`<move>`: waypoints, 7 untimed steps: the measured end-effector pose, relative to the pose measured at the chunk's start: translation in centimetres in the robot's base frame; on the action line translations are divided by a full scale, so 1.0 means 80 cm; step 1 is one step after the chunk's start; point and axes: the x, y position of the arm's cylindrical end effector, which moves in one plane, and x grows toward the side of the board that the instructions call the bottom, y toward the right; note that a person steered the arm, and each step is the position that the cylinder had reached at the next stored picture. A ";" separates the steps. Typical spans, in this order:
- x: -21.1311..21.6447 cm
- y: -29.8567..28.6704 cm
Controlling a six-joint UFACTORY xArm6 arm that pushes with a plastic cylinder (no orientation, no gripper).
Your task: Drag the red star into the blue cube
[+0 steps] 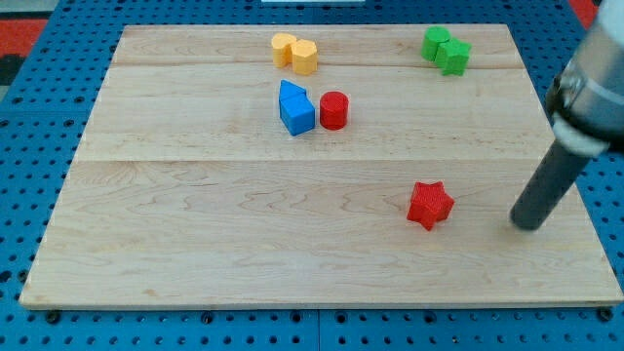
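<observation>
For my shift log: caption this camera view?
My tip sits right of the red star, far from the blue cube.

Red star (430, 205): lying flat on the board, lower right area, well apart from everything else. Blue cube (297, 115): upper middle of the board, standing on its base, one corner toward the view's bottom, touching a second blue block behind it. Star sits far down-right of cube.

Bright even light, soft short shadows, sharp blocks — arm's upper part blurred
</observation>
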 end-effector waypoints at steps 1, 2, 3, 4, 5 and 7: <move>-0.067 -0.103; -0.144 -0.161; -0.144 -0.192; -0.112 -0.097; -0.088 -0.192; -0.112 -0.275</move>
